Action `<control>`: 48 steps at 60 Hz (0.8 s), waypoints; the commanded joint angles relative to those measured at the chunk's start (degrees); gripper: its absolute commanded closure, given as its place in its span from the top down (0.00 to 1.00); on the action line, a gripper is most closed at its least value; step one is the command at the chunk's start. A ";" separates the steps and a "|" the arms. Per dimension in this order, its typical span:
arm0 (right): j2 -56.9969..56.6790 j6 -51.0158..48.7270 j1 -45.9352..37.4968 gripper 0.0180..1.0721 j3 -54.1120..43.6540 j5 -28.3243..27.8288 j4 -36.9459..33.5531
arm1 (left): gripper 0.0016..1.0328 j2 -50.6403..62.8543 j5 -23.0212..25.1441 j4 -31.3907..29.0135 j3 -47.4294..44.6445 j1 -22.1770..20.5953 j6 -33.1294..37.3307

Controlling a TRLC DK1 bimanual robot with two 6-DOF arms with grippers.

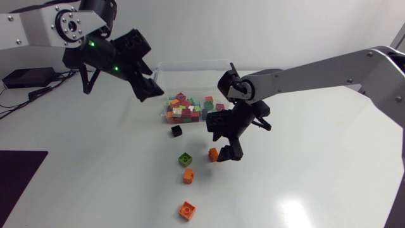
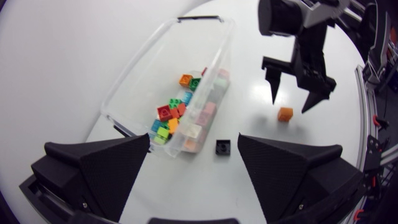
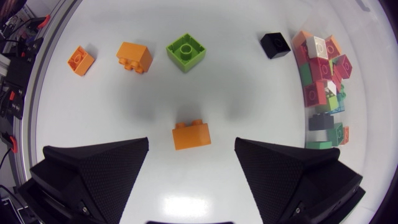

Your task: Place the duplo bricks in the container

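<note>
A clear plastic container (image 1: 161,66) at the table's back holds several coloured duplo bricks (image 1: 186,107). My left gripper (image 1: 147,87) hangs open and empty in the air to the left of and in front of the container; in the left wrist view the container (image 2: 124,93) lies ahead of its fingers. My right gripper (image 1: 221,144) stands open just over an orange brick (image 1: 213,154), which lies ahead of and between its fingers (image 3: 191,135) without being touched. On the table lie a black brick (image 1: 176,130), a green brick (image 1: 185,159) and two more orange bricks (image 1: 188,175) (image 1: 186,210).
The loose bricks lie in a line from the container toward the table's front edge. A dark mat (image 1: 19,174) lies at the front left. The right arm's link (image 1: 304,73) crosses the table's right half.
</note>
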 commanded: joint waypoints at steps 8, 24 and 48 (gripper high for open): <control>4.57 -5.57 -0.61 0.89 2.71 -0.48 -2.50 | 0.95 -1.66 1.33 -2.00 -6.25 -0.95 9.59; 7.56 -6.89 -0.61 0.81 4.03 -1.97 -2.50 | 0.95 -0.61 1.42 -3.93 -8.80 -2.53 14.95; 8.61 -7.24 -0.61 0.28 5.97 -3.38 -5.05 | 0.95 3.44 2.38 -3.93 -11.61 -5.25 25.23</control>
